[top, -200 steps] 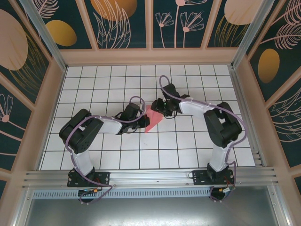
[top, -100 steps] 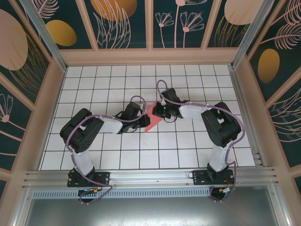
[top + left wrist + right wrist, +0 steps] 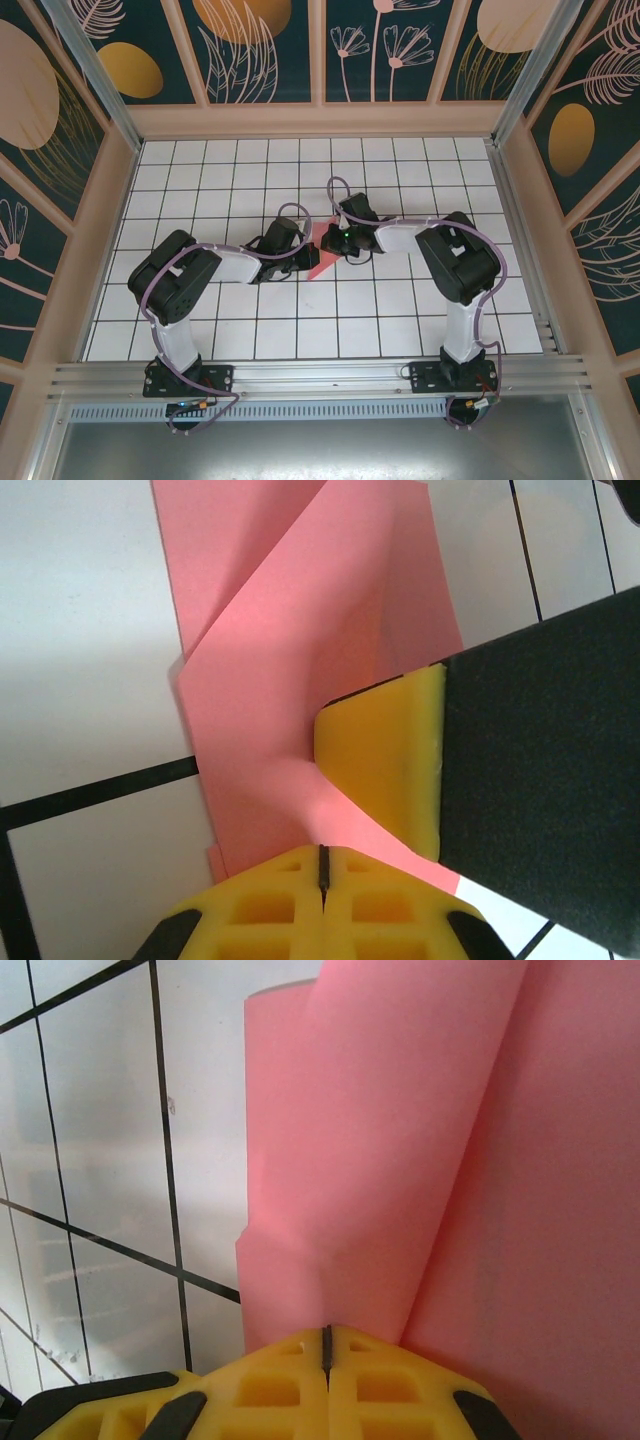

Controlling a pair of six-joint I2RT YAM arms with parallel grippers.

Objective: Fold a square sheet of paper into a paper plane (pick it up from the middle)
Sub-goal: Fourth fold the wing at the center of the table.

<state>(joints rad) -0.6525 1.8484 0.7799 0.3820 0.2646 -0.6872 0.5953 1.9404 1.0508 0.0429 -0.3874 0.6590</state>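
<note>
The square sheet of paper (image 3: 318, 263) is salmon pink, partly folded, and lies mid-table between my two grippers. My left gripper (image 3: 303, 256) meets it from the left and my right gripper (image 3: 335, 243) from the right. In the left wrist view the paper (image 3: 280, 680) shows a diagonal fold and rises in a ridge to my left gripper (image 3: 321, 862), which is shut on its near edge. A yellow finger (image 3: 385, 770) of the right gripper presses on the sheet there. In the right wrist view a curled flap of paper (image 3: 390, 1160) runs into my shut right gripper (image 3: 326, 1345).
The white tiled table (image 3: 230, 180) has black grid lines and is walled by wooden panels (image 3: 320, 120) at the back and sides. An aluminium rail (image 3: 320, 375) runs along the near edge by the arm bases.
My right gripper has slid left onto the paper and shut on its flap, covering more of the pink sheet. The left arm has stayed still, shut.
</note>
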